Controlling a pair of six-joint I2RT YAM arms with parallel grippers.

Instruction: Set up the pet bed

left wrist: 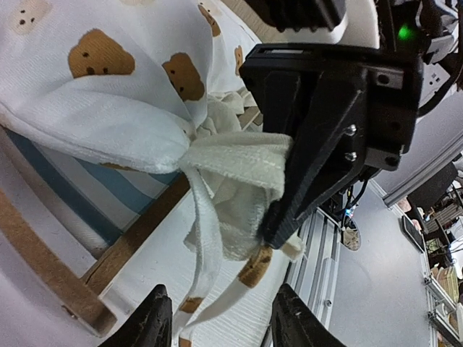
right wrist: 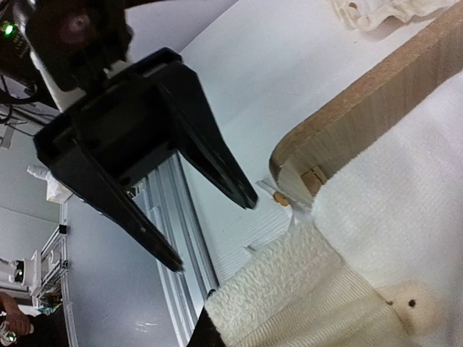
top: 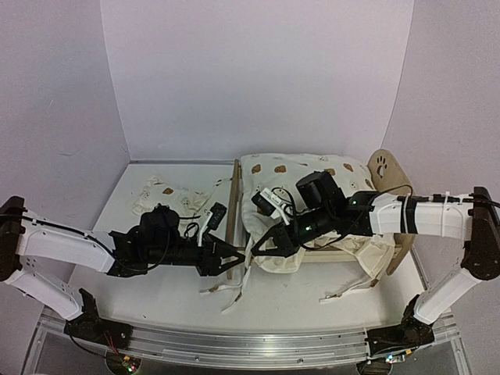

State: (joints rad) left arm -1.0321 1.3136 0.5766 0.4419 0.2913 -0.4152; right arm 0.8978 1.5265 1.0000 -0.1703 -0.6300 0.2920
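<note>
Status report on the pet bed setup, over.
Right gripper shut on cushion corner. Left gripper open, close by. Cushion lies on pet bed. Loose ties dangle at front.

Bright even diffuse light, faint soft shadows in top view, edges bowed, wrist views close and soft, pet bed rail blurred lower left, cushion whites near blown out.

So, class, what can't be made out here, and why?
Striped base of the pet bed, top view: covered by the cushion.
Fingertips of the right gripper, top view: lost among cushion fabric.
The left gripper, left wrist view: bottom edge cuts off all but fingertips.
</note>
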